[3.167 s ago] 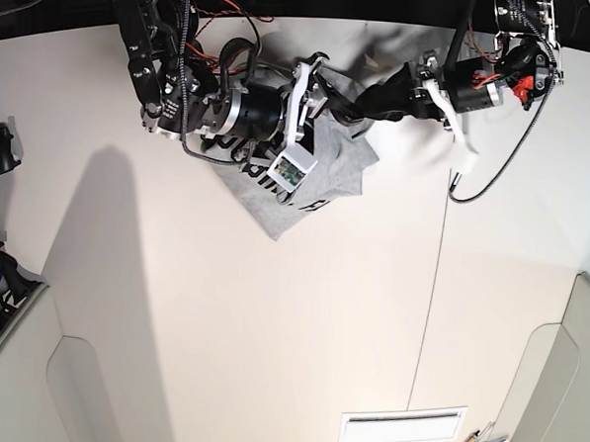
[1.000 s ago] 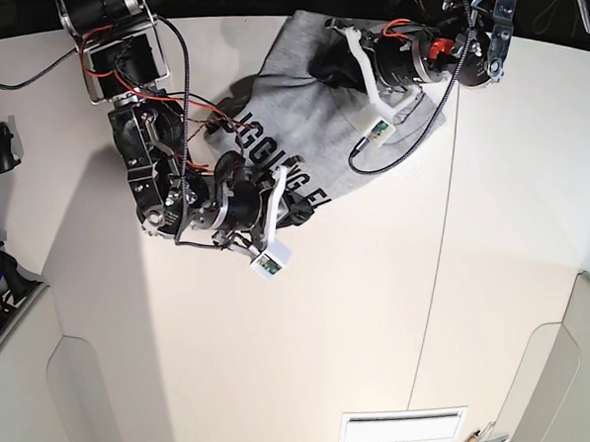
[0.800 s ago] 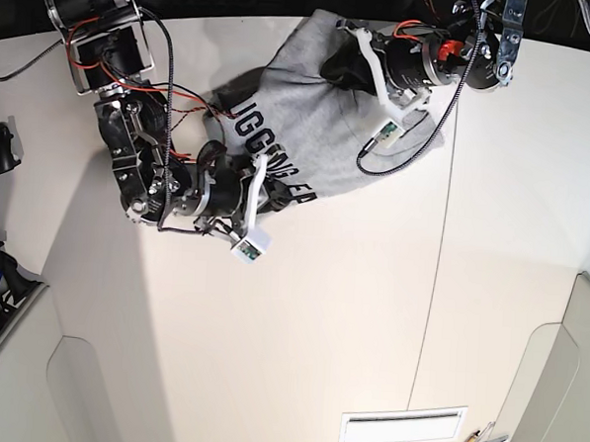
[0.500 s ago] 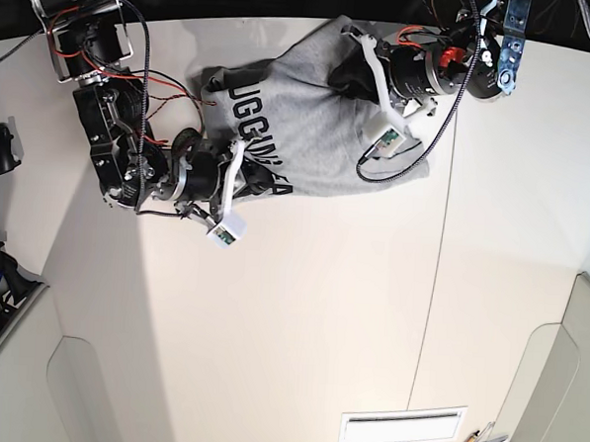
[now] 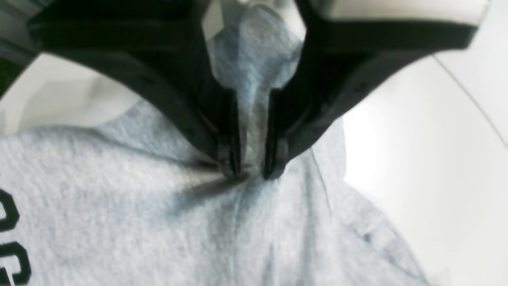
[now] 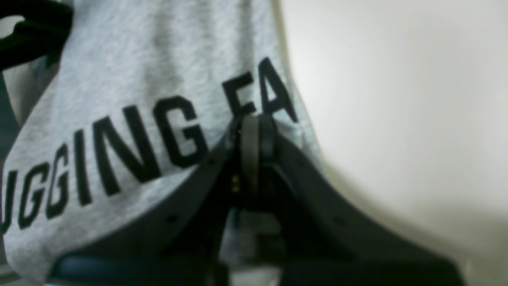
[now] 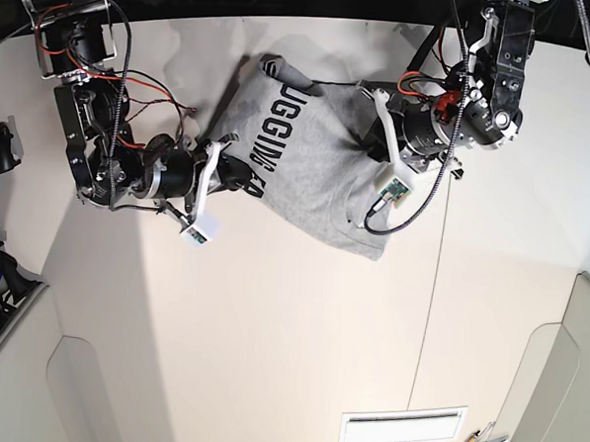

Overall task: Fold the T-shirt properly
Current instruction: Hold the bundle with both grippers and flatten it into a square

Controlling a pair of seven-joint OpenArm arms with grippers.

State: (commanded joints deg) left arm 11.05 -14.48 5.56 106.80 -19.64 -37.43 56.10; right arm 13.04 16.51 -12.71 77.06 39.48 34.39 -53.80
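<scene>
The shirt (image 7: 323,163) lies bunched on the desk (image 7: 269,348), between the two arms and partly under both; its black letters, reading "UGGING FA" in the right wrist view, run down the side nearer the right arm (image 7: 91,141); the right fingers (image 6: 254,131) are closed together over the edge of the cloth beside the last letters, pinching it; the left fingers (image 5: 253,171) stand nearly closed, a narrow gap between them filled with grey cloth, which they grip, creases spreading from their tips; a white panel (image 7: 403,427) shows at the near side of the desk, well apart from the shirt.
</scene>
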